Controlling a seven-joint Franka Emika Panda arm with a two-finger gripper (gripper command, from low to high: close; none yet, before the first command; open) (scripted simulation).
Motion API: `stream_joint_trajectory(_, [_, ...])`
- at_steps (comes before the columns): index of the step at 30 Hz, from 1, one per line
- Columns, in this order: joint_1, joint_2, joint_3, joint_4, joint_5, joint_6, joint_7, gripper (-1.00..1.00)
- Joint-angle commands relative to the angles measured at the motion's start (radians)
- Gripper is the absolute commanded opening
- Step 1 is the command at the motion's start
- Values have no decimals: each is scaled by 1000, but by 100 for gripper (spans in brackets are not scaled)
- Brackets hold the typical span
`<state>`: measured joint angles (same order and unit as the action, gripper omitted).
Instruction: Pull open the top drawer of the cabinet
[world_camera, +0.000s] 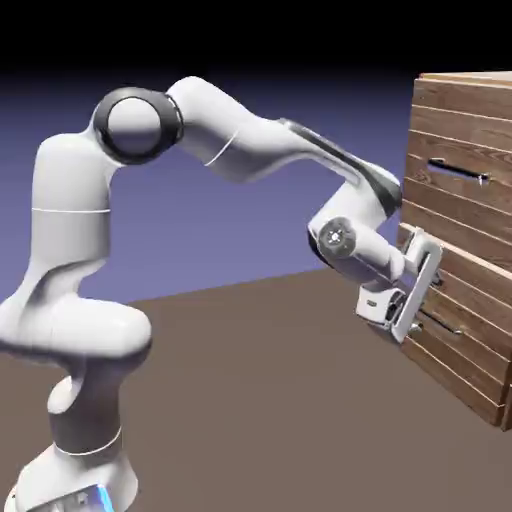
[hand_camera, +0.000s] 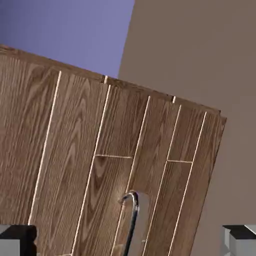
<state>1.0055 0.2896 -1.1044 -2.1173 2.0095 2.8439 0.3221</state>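
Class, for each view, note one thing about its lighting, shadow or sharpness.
Exterior view: the backdrop fades from violet to black at the top, and the cabinet is evenly lit, with no glare. Hand view: the wood grain is sharp, the silver handle shows a bright highlight, and the fingertips are cropped.

exterior view: stands beside the arm, facing right toward the cabinet (world_camera: 460, 240), at middle distance.
hand view: rolled, close against the planks.
shared: cabinet front, one thin handle (hand_camera: 131, 220).
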Motion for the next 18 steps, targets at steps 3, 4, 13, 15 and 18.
stream_joint_trajectory(3, [65, 56, -72, 45, 131, -13, -27, 0])
stream_joint_trajectory(4, [86, 74, -96, 60, 174, -17, -36, 0])
stream_joint_trajectory(13, [280, 242, -311, 195, 565, -54, -118, 0])
stream_joint_trajectory(15, [323, 279, -359, 225, 652, -63, -136, 0])
stream_joint_trajectory(18, [387, 335, -430, 270, 783, -75, -163, 0])
